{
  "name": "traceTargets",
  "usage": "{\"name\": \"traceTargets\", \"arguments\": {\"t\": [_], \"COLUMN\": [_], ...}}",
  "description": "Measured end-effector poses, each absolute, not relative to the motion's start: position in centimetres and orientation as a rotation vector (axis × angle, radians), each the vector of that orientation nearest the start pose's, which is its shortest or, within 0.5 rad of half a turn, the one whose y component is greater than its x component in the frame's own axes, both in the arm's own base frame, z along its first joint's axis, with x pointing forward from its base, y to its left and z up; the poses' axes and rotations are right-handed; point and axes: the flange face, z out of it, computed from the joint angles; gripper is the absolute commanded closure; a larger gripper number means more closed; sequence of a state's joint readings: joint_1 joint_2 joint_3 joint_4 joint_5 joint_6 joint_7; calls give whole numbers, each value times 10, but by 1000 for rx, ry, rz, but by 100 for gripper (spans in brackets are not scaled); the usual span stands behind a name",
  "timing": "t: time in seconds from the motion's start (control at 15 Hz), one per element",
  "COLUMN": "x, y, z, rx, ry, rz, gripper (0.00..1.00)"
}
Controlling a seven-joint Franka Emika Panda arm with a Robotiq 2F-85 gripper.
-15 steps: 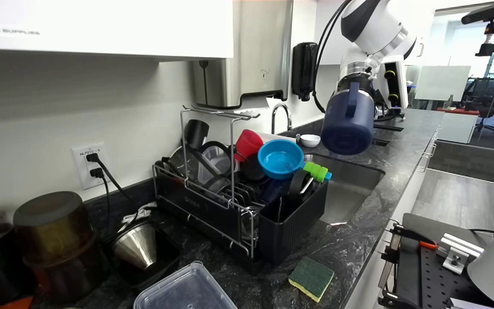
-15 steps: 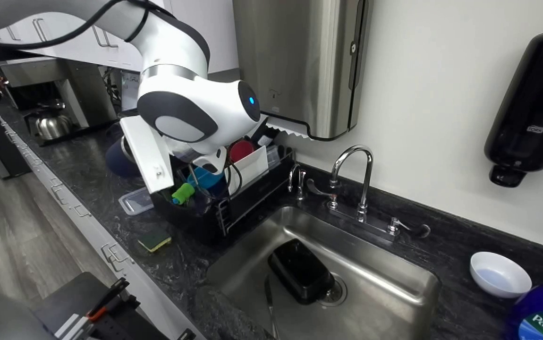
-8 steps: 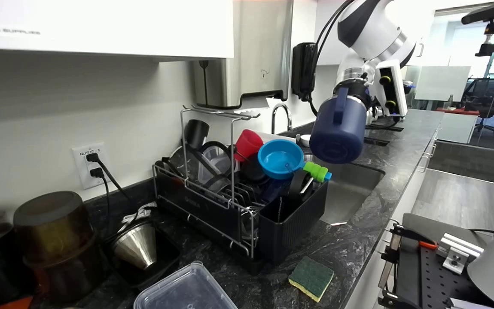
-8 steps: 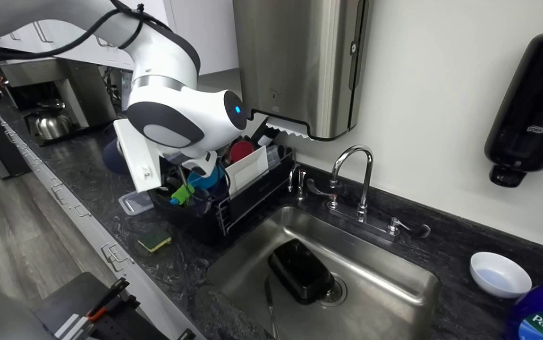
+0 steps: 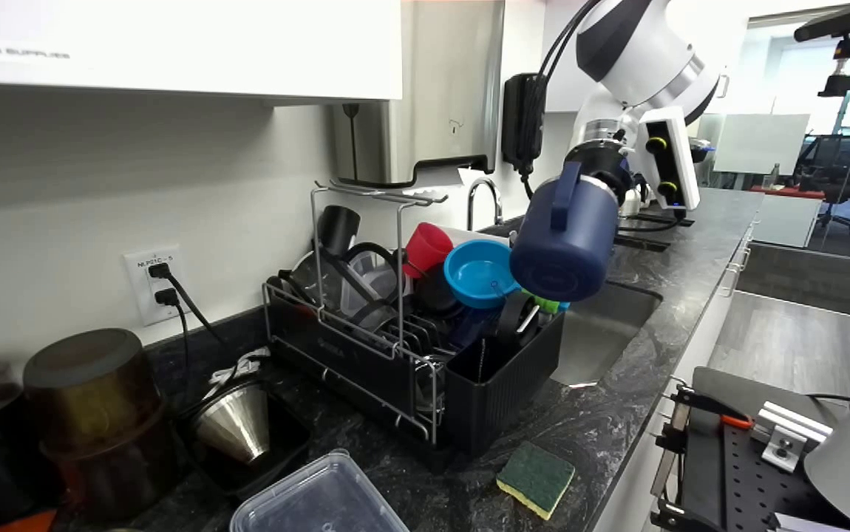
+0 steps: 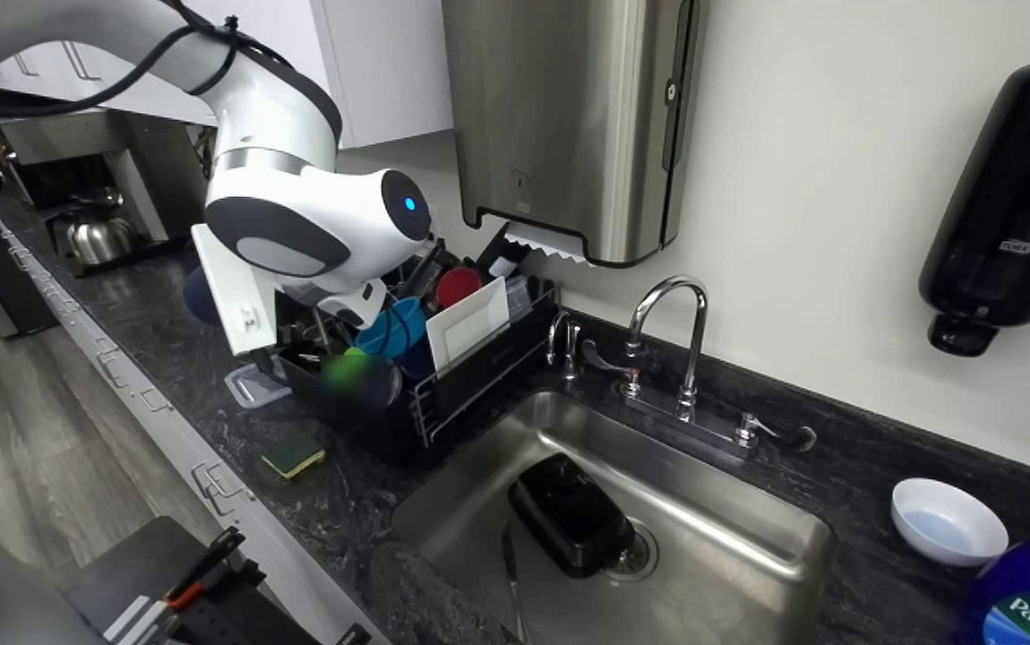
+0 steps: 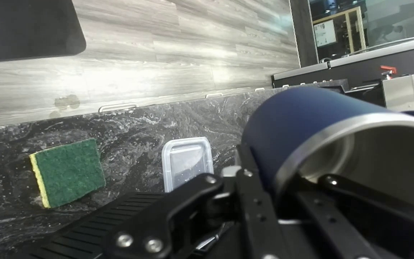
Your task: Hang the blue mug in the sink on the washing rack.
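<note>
The blue mug [image 5: 562, 247] is held in the air, tilted, its base facing down and its handle on the upper side. In an exterior view it appears in front of the right end of the washing rack [image 5: 344, 362], over the sink edge. Another exterior view shows only part of the mug [image 6: 200, 296] behind the arm. My gripper [image 7: 264, 172] is shut on the mug's wall at the rim, one finger outside and one inside. The rack has a raised wire frame [image 5: 399, 295] with prongs on top. The steel sink [image 6: 721, 582] holds a black tray [image 6: 569, 515].
The rack is crowded with a blue pan [image 5: 477, 270], a red cup [image 5: 429, 247] and a black cutlery bin [image 5: 502, 399]. A sponge [image 5: 536, 473] and a clear lid [image 5: 321, 502] lie on the counter. A towel dispenser [image 6: 569, 116] and cabinet [image 5: 174, 44] hang above.
The arm has carried the held mug down and away from the sink toward the rack, left in both exterior views. The mug now hides part of the green handle. The other objects stay put.
</note>
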State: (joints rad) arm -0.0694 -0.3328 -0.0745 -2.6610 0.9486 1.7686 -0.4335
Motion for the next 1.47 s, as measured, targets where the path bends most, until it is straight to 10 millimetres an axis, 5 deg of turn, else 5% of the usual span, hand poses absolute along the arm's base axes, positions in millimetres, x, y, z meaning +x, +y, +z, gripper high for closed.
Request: {"name": "traceTargets", "arguments": {"t": [1.47], "x": [445], "y": [48], "z": [322], "rx": [-2263], "ry": [336], "rz": [90], "gripper": [98]}}
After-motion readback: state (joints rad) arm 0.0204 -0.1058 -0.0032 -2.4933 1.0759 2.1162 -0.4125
